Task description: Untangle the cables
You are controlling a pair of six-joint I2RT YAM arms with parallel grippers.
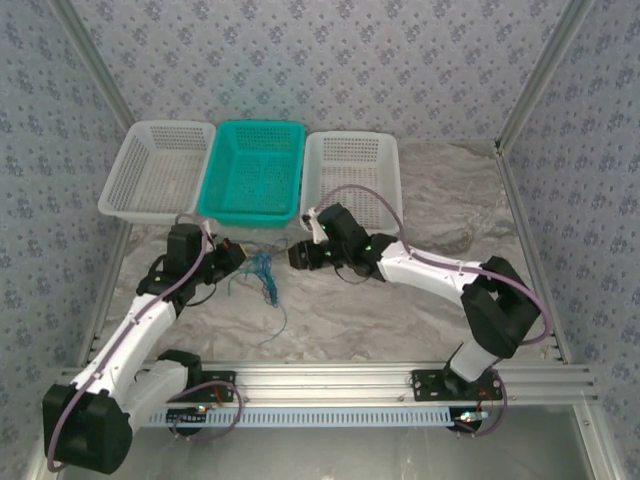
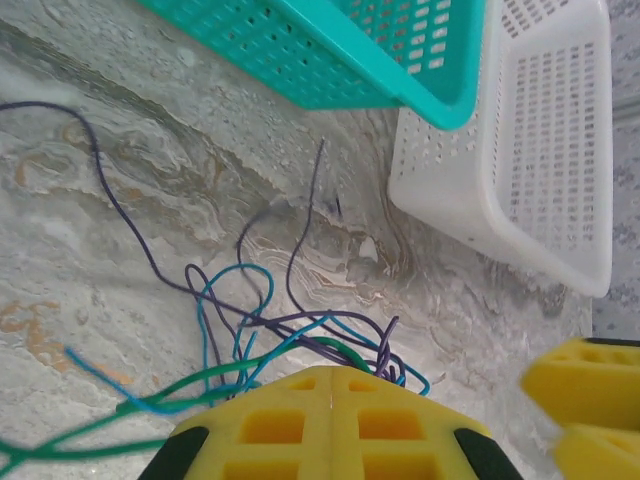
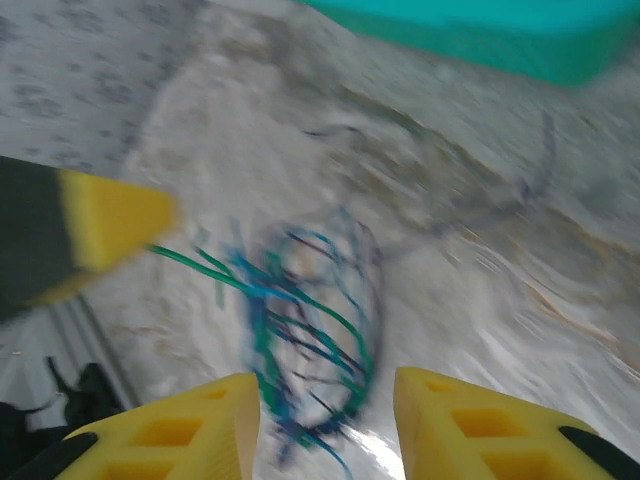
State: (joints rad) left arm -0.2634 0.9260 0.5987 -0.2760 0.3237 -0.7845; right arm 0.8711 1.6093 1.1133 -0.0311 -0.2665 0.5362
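The cables (image 1: 263,274) lie as a knot of thin blue, green, teal and purple wires on the marbled table, in front of the teal basket. My left gripper (image 1: 243,258) is at the knot's left side. In the left wrist view its yellow jaws (image 2: 332,372) are pressed together, with green and blue strands (image 2: 300,325) running in under the tips. My right gripper (image 1: 293,257) hovers just right of the knot. Its jaws (image 3: 325,390) stand apart with the blurred tangle (image 3: 305,300) beyond and between them. A green strand runs taut to the left gripper's fingers (image 3: 110,225).
Three baskets stand in a row at the back: white (image 1: 155,170), teal (image 1: 255,170), white (image 1: 350,175). One purple strand (image 2: 110,190) trails off over the table towards the teal basket (image 2: 330,50). The frame rail (image 1: 330,380) runs along the near edge.
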